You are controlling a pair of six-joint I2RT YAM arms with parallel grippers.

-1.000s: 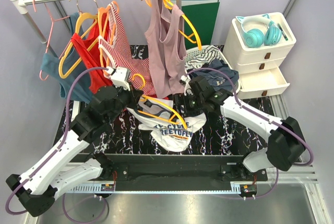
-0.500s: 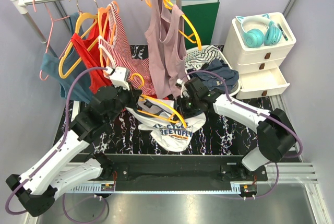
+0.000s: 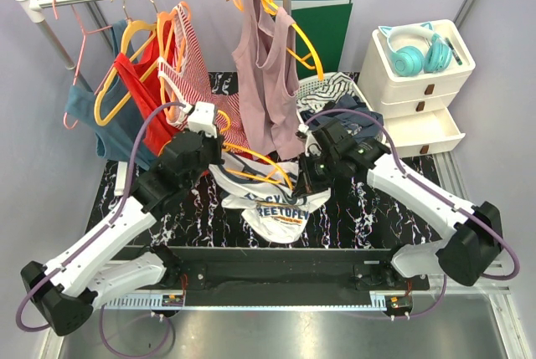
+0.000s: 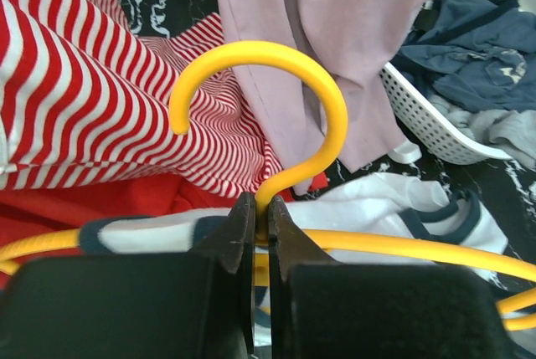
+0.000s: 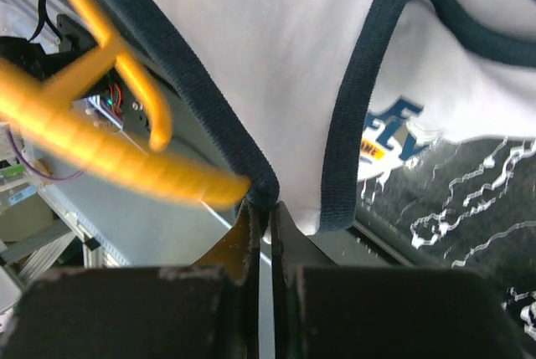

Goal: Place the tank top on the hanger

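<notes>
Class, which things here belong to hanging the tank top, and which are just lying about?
Job: tank top, hanger, left gripper, right gripper.
Lying about: headphones, drawer unit, laundry basket, green folder, striped top, mauve top.

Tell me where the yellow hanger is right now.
In the top view the hanger is mid-table over the tank top, its neck pinched by the left gripper, just in front of the hanging red-striped top.

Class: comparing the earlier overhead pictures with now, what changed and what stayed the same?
The right end effector shifted slightly toward the bases and closed on the tank top at its navy trim. The left end effector stayed clamped on the hanger; the hanging clothes kept their places.
</notes>
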